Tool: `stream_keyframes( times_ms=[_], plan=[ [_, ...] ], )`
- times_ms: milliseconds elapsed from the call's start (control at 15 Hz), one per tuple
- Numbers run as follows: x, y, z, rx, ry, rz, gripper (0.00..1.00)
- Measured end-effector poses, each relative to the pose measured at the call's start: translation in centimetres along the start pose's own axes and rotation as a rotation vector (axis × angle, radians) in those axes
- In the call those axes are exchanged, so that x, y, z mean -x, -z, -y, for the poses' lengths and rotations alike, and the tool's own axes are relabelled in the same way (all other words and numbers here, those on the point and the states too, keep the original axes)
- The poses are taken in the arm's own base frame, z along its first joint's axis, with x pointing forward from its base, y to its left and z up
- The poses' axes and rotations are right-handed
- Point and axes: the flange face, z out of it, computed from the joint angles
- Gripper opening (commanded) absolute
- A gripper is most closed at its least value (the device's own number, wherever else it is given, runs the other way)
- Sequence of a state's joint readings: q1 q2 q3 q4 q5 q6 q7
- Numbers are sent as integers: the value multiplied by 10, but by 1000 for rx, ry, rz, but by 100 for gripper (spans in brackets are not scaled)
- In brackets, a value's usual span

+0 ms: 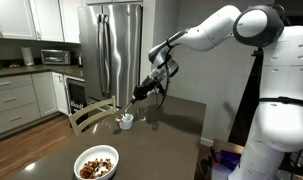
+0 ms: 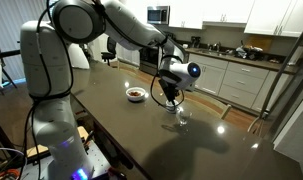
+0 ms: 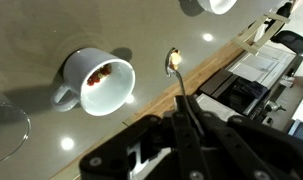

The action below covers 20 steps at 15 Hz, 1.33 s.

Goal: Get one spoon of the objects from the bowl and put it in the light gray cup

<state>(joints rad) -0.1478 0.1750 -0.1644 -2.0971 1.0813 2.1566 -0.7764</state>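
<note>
In the wrist view the light gray cup stands on the dark table with a few brown objects inside. My gripper is shut on the long thin handle of the spoon. The spoon's head hangs just beside the cup's rim, above the table, and it carries a small pale yellowish piece of food. The white bowl with a heap of brown chunks sits near the table's front edge in an exterior view, and it shows in both exterior views. The gripper hovers just above the cup.
A clear glass stands right next to the cup and also shows in the wrist view. A wooden chair stands at the table's far edge. A steel fridge and kitchen counters lie beyond.
</note>
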Motion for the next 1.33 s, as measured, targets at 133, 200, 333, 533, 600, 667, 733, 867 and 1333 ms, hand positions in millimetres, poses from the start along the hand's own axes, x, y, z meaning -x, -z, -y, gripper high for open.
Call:
stream_keyframes(
  times_ms=[133, 200, 333, 533, 600, 667, 733, 867, 1333],
  plan=[
    [-1, 2, -1, 3, -6, -5, 3],
    [-1, 2, -2, 6, -10, -8, 3],
    [-1, 3, -3, 10, -16, -13, 3],
    [-1, 3, -3, 11, -21, -14, 5],
    [-1, 3, -3, 10, -21, -13, 5],
    [-1, 3, -3, 10, -21, -13, 5],
    [-1, 3, -3, 10, -21, -13, 5],
    [-1, 3, -3, 10, -21, -13, 3],
    [-5, 2, -16, 55, -34, -43, 3]
  ],
)
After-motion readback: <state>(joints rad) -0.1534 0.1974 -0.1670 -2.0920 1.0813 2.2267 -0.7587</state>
